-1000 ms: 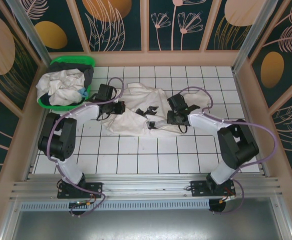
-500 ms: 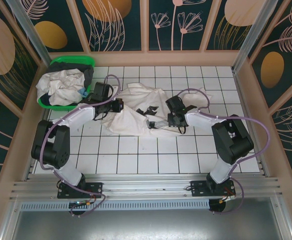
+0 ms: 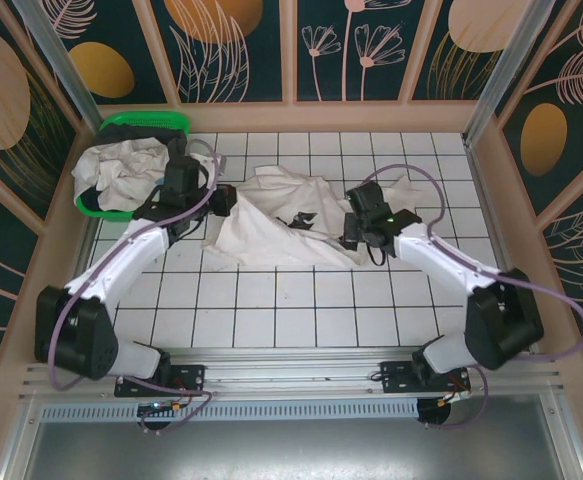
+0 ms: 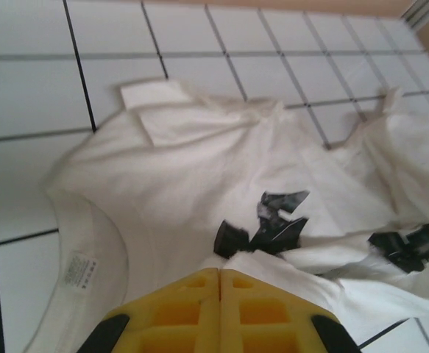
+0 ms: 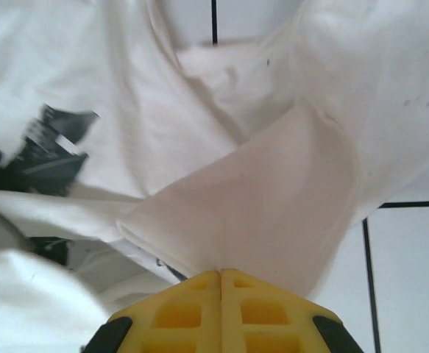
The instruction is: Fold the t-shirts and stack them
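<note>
One off-white t-shirt (image 3: 271, 228) with a black angular print (image 3: 299, 218) lies crumpled on the white tiled floor. My left gripper (image 3: 221, 200) is shut on its left edge, and my right gripper (image 3: 353, 232) is shut on its right edge. In the left wrist view the yellow fingers (image 4: 192, 301) meet on a bunched fold of the t-shirt (image 4: 199, 169), just below the print (image 4: 273, 220); the neck label (image 4: 80, 271) shows at the left. In the right wrist view the closed fingers (image 5: 262, 312) pinch a flat flap of the t-shirt (image 5: 273, 198).
A green plastic basket (image 3: 146, 120) at the back left holds more crumpled white shirts (image 3: 121, 170) and some dark cloth. Patterned walls close in the tiled floor (image 3: 271, 310) on three sides. Bare tiles lie in front of the shirt.
My right gripper has shut on the shirt's right edge. The left gripper, still shut, has pulled its edge back and left towards the basket, and both arms have stretched out.
</note>
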Tool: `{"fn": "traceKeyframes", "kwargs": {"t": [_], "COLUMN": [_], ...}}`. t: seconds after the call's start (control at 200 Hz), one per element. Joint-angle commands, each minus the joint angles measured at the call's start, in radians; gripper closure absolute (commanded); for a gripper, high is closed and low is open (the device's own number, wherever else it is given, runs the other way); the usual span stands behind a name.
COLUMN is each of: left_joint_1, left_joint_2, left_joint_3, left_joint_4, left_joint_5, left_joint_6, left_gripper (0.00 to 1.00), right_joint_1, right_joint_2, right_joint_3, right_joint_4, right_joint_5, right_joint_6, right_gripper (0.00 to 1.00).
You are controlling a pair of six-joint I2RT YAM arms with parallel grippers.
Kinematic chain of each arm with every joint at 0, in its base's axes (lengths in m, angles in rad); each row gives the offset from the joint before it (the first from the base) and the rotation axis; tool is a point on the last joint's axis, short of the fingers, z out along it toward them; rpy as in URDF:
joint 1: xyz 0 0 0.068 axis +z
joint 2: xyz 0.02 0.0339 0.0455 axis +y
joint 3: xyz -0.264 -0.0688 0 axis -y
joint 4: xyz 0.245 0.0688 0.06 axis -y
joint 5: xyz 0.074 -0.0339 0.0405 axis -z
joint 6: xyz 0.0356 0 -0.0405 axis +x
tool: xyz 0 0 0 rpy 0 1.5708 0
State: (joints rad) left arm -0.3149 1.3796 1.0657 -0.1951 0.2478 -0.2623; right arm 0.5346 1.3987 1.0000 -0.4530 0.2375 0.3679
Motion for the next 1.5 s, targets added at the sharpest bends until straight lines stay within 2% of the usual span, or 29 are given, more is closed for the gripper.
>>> {"fn": "traceKeyframes", "kwargs": {"t": [0.0,0.23,0.375,0.54,0.641,0.721,0.806,0.906,0.981,1.136,1.191,1.226,1.266,1.316,1.416,1.496], "left_joint_1": [0.005,0.006,0.006,0.005,0.006,0.006,0.006,0.008,0.019,0.035,0.035,0.035,0.035,0.035,0.035,0.035], "left_joint_2": [-0.115,-0.401,-0.451,-0.340,-0.315,-0.296,-0.170,0.088,0.269,0.611,0.624,0.581,0.490,0.324,-0.042,-0.227], "left_joint_3": [-0.014,0.098,0.226,0.349,0.328,0.290,0.331,0.584,0.856,1.649,1.788,1.771,1.664,1.411,0.809,0.517], "left_joint_4": [-0.014,-0.085,-0.118,-0.138,-0.100,-0.011,0.049,-0.009,-0.075,-0.323,-0.335,-0.313,-0.265,-0.155,0.195,0.275], "left_joint_5": [-0.050,-0.263,-0.341,-0.348,-0.327,-0.343,-0.347,-0.350,-0.329,-0.314,-0.301,-0.297,-0.294,-0.286,-0.274,-0.250], "left_joint_6": [-0.013,0.000,0.037,0.057,0.048,0.036,0.046,0.081,0.109,0.150,0.158,0.166,0.172,0.190,0.194,0.179], "left_gripper": [1.00,1.00,1.00,1.00,1.00,1.00,1.00,1.00,1.00,1.00,1.00,1.00,1.00,1.00,1.00,1.00], "right_joint_1": [-0.010,-0.010,-0.011,-0.022,-0.032,-0.062,-0.128,-0.168,-0.224,-0.282,-0.283,-0.287,-0.293,-0.309,-0.334,-0.346], "right_joint_2": [-0.093,-0.386,-0.517,-0.424,-0.383,-0.359,-0.219,0.002,0.102,0.122,0.102,0.077,0.043,-0.015,-0.151,-0.257], "right_joint_3": [0.025,0.170,0.241,0.285,0.258,0.219,0.247,0.420,0.557,0.787,0.841,0.857,0.859,0.828,0.674,0.485], "right_joint_4": [-0.079,-0.246,-0.229,-0.230,-0.220,-0.110,-0.005,0.024,0.045,0.071,0.075,0.087,0.103,0.129,0.173,0.174], "right_joint_5": [0.044,0.163,0.219,0.293,0.254,0.199,0.163,0.273,0.260,0.218,0.221,0.209,0.200,0.175,0.154,0.132], "right_joint_6": [-0.017,0.026,0.024,-0.020,-0.009,-0.012,-0.024,-0.052,-0.070,-0.105,-0.118,-0.134,-0.142,-0.149,-0.162,-0.153], "right_gripper": [1.00,1.00,1.00,1.00,1.00,1.00,1.00,1.00,1.00,1.00,1.00,1.00,1.00,1.00,1.00,1.00]}}
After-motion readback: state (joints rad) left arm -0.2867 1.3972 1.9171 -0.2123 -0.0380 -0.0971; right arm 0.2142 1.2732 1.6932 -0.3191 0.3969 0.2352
